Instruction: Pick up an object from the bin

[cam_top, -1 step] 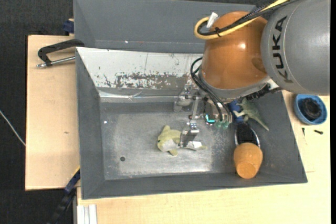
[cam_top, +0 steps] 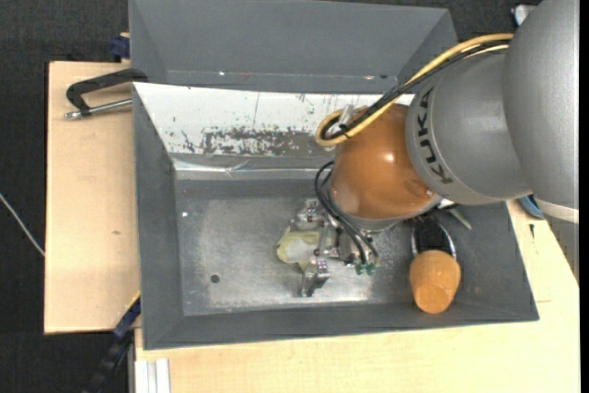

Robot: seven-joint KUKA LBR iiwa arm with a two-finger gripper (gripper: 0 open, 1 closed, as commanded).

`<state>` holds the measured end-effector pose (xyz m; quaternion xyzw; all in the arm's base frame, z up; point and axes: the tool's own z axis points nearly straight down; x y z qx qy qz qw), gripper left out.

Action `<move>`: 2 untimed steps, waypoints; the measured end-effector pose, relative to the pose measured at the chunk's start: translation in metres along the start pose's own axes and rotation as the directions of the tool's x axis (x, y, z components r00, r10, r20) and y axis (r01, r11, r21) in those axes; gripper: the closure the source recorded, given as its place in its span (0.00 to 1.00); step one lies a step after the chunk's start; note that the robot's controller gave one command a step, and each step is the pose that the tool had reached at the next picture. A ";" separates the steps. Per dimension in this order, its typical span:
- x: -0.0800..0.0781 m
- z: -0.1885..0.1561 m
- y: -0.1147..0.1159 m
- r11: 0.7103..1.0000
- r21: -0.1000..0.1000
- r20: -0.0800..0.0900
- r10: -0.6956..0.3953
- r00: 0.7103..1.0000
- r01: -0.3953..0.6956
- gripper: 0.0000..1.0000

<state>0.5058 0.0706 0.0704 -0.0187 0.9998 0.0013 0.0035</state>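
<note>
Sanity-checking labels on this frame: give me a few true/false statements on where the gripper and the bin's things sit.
1. The gripper is next to a pale yellowish thing mid-bin. True.
2. The orange-brown cylinder lies against the bin's left wall. False: it lies near the front right corner.
3. A black thing lies just behind that cylinder. True.
4. The cylinder is under the gripper. False: it lies apart, toward the view's right.

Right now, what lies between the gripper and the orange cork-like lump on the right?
Only bare bin floor, in the camera view; a black thing sits right beside the orange lump.
</note>
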 end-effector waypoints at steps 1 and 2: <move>-0.002 -0.004 0.001 1.000 -0.002 0.007 0.000 1.000 0.000 1.00; -0.025 -0.131 -0.017 1.000 0.002 0.008 0.004 1.000 -0.004 1.00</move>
